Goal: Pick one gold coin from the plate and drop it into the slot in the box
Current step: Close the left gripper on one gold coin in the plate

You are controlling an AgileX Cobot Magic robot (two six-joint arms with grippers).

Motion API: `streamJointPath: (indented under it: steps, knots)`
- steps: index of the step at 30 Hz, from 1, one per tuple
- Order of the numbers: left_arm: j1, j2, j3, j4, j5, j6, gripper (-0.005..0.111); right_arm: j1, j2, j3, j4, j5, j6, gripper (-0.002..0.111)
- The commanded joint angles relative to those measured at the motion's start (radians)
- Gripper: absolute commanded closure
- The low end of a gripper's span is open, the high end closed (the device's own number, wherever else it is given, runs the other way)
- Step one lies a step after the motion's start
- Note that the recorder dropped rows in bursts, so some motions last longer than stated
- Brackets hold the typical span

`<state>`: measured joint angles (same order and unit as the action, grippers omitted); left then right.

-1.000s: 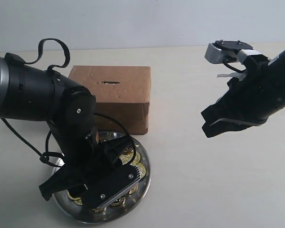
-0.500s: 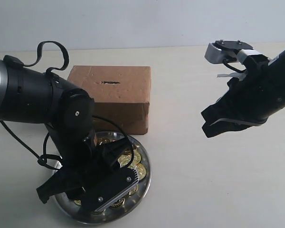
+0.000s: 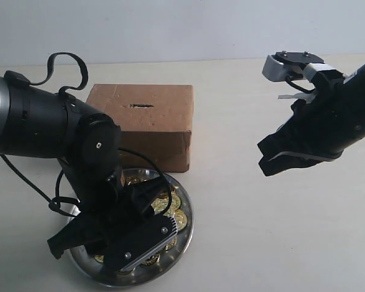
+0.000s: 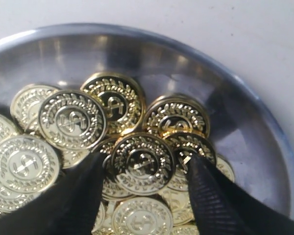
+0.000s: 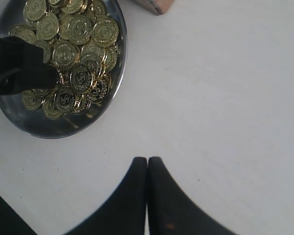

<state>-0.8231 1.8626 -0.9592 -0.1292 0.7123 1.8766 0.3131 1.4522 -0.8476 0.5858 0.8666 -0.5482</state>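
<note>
The silver plate (image 3: 186, 234) lies in front of the brown cardboard box (image 3: 146, 125) and holds several gold coins. The dark slot (image 3: 141, 106) is on the box's top face. My left gripper (image 3: 118, 242) is down in the plate and open. In the left wrist view its fingers (image 4: 83, 196) straddle one gold coin (image 4: 143, 147) on top of the pile, inside the plate rim (image 4: 264, 117). My right gripper (image 3: 266, 163) hangs over the bare table on the right, shut with nothing in it (image 5: 147, 160).
The right wrist view shows the plate (image 5: 49, 132), its coins (image 5: 83, 34), the left gripper's dark finger (image 5: 19, 68) and a corner of the box (image 5: 154, 5). A black cable (image 3: 67, 58) loops over the left arm. White tabletop lies between plate and right gripper.
The left arm has sunk a little and shifted slightly left over the plate; in the last half second it has hardly moved. The right arm has stayed still.
</note>
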Motion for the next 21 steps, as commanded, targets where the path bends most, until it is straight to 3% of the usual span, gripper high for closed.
streamJointPath:
  steps: [1,6,9,13,15,18,21]
  knots:
    - [-0.004,0.033,0.005,-0.001,-0.017,0.012,0.054,0.002,-0.001,-0.006,0.007,-0.001,-0.008,0.108]
    - [-0.004,0.05,0.005,0.0,-0.017,0.015,0.056,0.002,-0.001,-0.006,0.007,-0.001,-0.008,0.108]
    - [-0.004,0.05,0.005,0.0,-0.017,0.015,0.066,0.002,-0.001,-0.006,0.007,-0.001,-0.009,0.108]
    - [-0.004,0.05,0.005,0.0,-0.017,0.015,0.066,0.002,-0.001,-0.006,0.007,-0.001,-0.009,0.108]
    - [-0.004,0.05,0.005,0.0,-0.017,0.015,0.064,0.002,-0.001,-0.006,0.007,-0.001,-0.009,0.108]
    - [-0.004,0.05,0.005,0.0,-0.017,0.015,0.05,0.002,-0.001,-0.006,0.007,-0.001,-0.009,0.108]
    - [-0.004,0.05,0.005,0.0,-0.017,0.015,0.05,0.002,-0.001,-0.006,0.007,-0.001,-0.009,0.108]
